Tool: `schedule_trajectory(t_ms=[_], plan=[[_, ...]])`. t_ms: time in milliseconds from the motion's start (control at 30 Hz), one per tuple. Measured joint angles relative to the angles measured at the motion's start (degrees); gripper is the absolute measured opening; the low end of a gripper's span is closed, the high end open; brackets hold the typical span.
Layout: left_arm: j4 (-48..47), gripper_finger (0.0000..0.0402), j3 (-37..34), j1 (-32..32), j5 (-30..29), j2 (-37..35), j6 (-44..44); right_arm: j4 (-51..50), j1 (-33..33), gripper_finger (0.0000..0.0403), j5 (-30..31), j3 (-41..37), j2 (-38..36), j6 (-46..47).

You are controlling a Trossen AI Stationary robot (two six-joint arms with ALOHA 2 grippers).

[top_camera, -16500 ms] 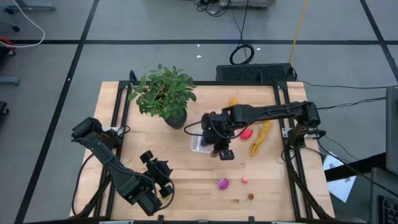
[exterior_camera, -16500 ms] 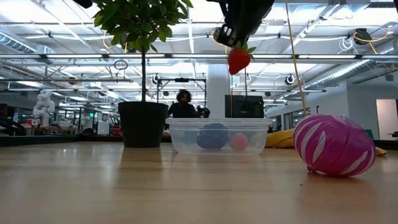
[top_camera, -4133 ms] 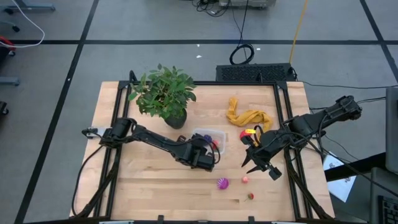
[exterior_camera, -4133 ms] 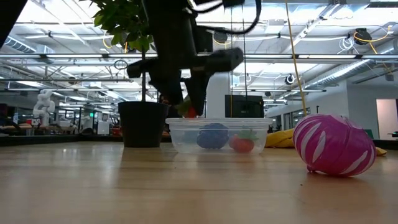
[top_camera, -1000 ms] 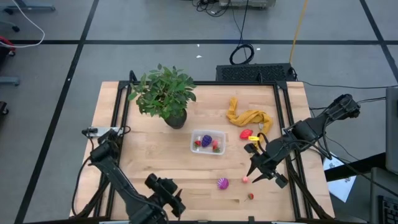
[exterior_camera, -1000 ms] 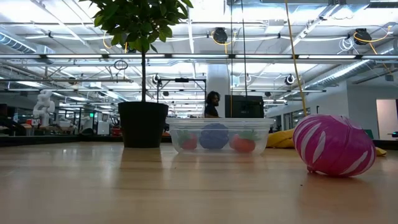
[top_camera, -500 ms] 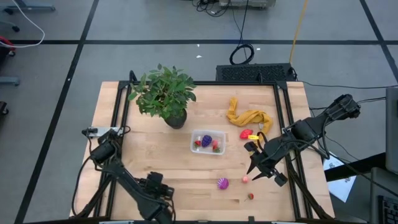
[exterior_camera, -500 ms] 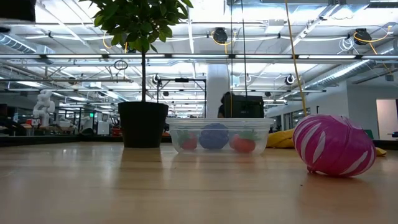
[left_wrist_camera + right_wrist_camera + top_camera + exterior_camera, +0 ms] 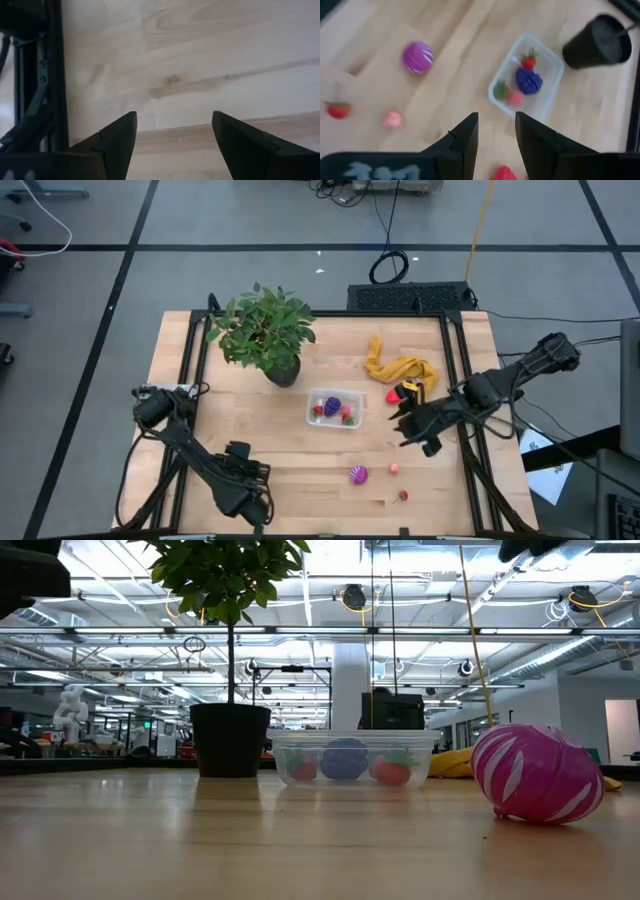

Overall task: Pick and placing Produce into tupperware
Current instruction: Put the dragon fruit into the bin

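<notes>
Right gripper point(image 9: 412, 427) hovering right of tupperware point(image 9: 335, 409), fingers slightly apart, empty | magenta fruit point(image 9: 357, 475), pink piece point(image 9: 394, 469), strawberry point(image 9: 403, 496) loose on near worktop point(image 9: 300, 465) | left gripper point(image 9: 174, 142) parked near-left, fingers wide | risk: round fruit rolling off on grasp

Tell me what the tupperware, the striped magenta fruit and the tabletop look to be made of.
Tupperware: clear, glossy plastic, apparently; the fruits inside show through its walls.
Striped magenta fruit: likely molded plastic or rubber, smooth with a slight sheen; I cannot tell which.
Tabletop: pale wood in joined planks, matte, with grain and seams visible in the left wrist view.
</notes>
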Motion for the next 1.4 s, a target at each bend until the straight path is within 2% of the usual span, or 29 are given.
schedule_trajectory(t_ms=[333, 600, 833, 1000, 1400], plan=[[6.58, 0.0264, -8.44, -0.66, 0.0, -6.81, -2.75, -0.53, -10.5, 0.0118, -0.59, -10.36, -0.02, -1.37], [6.67, 0.026, -9.96, -0.67, -0.1, -8.58, -6.27, -2.82, -18.81, 0.0118, -12.1, -13.12, 0.13, 0.24], [6.67, 0.0266, -9.96, -0.61, -0.09, -8.58, -8.41, -4.84, -22.41, 0.0121, -12.55, -13.76, 0.33, -2.53], [7.2, 0.0262, -9.96, -0.61, -0.09, -8.58, -9.5, -4.9, -23.88, 0.0143, -12.61, -13.76, 0.88, -4.72], [8.35, 0.0265, -9.96, -0.61, -0.06, -8.58, -10.36, -4.3, -25.22, 0.0227, -12.37, -13.73, 7.25, -13.48]])
